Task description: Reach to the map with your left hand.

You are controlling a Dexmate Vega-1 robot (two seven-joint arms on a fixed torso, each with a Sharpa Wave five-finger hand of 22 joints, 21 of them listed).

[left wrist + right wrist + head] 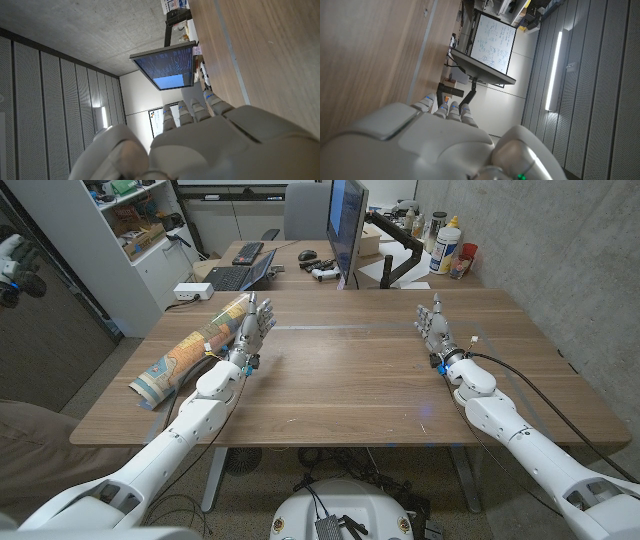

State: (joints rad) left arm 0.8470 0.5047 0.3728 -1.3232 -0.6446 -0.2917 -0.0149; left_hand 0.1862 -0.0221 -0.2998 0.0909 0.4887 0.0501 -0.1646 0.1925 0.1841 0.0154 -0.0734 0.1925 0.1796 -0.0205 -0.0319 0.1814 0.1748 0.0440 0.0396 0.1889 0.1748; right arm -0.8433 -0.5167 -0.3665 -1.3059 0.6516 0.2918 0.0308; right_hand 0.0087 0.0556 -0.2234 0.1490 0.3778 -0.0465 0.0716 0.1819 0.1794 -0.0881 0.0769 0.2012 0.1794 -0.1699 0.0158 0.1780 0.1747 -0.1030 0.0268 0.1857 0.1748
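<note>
Map [190, 352] rolled, just beside left hand [252, 324], outer side.

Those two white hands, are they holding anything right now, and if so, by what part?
Nothing is held. The left hand stands beside the rolled map with its fingers pointing forward, not gripping it. The right hand stands apart above the bare table.

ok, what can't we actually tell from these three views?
- Contact between left hand and map: head view, hand overlaps the map's edge, too small to settle.
- The map's print: head view, too small.
- Left palm: left wrist view, hidden behind the hand's back.
- Right palm: right wrist view, same with the right hand.
</note>
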